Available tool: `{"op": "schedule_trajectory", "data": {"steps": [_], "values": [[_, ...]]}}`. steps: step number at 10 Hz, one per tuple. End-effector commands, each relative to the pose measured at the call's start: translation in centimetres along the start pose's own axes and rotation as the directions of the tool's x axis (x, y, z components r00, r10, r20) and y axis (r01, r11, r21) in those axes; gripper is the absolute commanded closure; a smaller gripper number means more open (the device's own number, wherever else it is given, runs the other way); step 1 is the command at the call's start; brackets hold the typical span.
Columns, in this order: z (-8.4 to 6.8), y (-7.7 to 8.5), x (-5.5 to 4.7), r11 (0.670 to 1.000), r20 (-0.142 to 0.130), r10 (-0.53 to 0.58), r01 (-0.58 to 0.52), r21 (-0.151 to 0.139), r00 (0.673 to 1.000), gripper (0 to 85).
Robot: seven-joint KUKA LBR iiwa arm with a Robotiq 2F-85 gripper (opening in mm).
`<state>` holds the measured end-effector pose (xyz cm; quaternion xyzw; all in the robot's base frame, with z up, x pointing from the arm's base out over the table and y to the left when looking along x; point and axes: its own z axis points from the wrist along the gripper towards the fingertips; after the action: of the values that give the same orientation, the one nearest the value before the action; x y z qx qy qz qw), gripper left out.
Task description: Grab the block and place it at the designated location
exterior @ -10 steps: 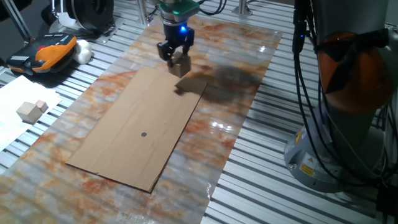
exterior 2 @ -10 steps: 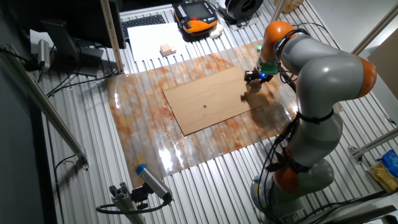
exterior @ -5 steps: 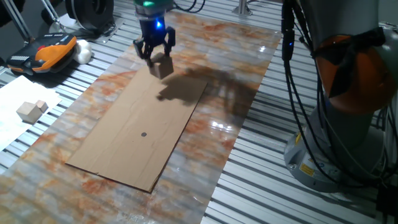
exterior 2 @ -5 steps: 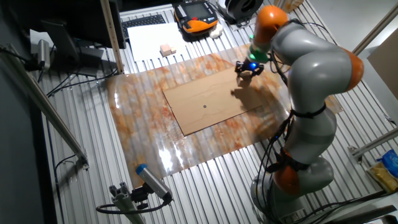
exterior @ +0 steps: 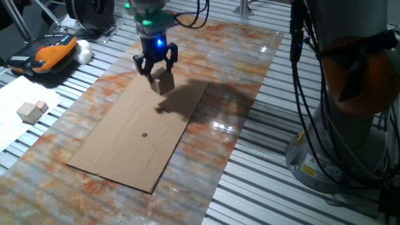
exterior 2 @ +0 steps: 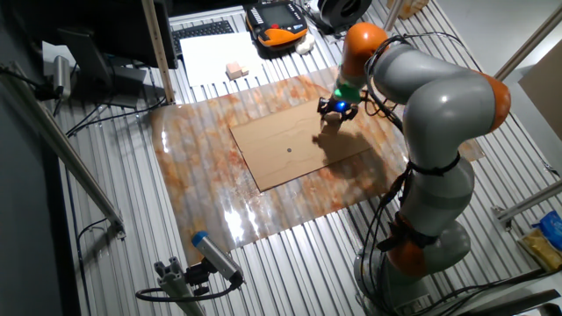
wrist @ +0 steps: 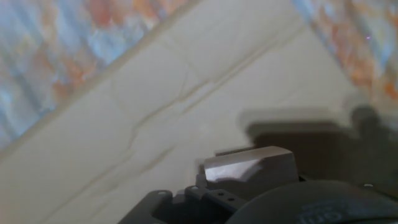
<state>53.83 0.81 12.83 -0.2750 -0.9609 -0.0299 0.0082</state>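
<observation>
Hand view has the block [wrist: 250, 167] sitting right at the fingers, pale cardboard [wrist: 124, 124] spread out under it. One fixed view, going from the front: the sheet's near end, then the dot [exterior: 144, 134] out in the open, then further back the gripper [exterior: 156, 67] clamped on the cube, held up over the sheet's far end and casting a shadow there. Well apart from the dot. Off to the side, two paler blocks [exterior: 31, 110] sit on white paper [exterior: 15, 106].
</observation>
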Motion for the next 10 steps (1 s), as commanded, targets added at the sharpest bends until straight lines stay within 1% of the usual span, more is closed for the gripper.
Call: {"op": "schedule_trajectory", "data": {"steps": [1,2,3,4,5,6,8,10], "values": [[0.9,9.1,6.1,1.0,0.004,0.007,-0.007,-0.002,1.0,85.0],[1.5,9.3,6.8,1.0,0.011,0.022,-0.022,-0.004,1.0,85.0],[1.8,9.3,7.0,0.999,0.016,0.033,-0.033,0.002,0.999,85.0],[1.7,9.3,6.9,0.999,0.013,0.043,-0.043,-0.003,0.999,85.0],[1.6,9.3,6.9,0.999,0.015,0.048,-0.048,0.0,0.999,85.0],[1.5,9.2,6.6,0.999,0.018,0.048,-0.048,0.012,0.999,85.0],[1.5,9.2,5.7,0.997,0.006,0.077,-0.078,0.005,0.997,85.0],[1.7,9.3,5.7,0.996,0.01,0.09,-0.09,0.02,0.996,85.0]]}}
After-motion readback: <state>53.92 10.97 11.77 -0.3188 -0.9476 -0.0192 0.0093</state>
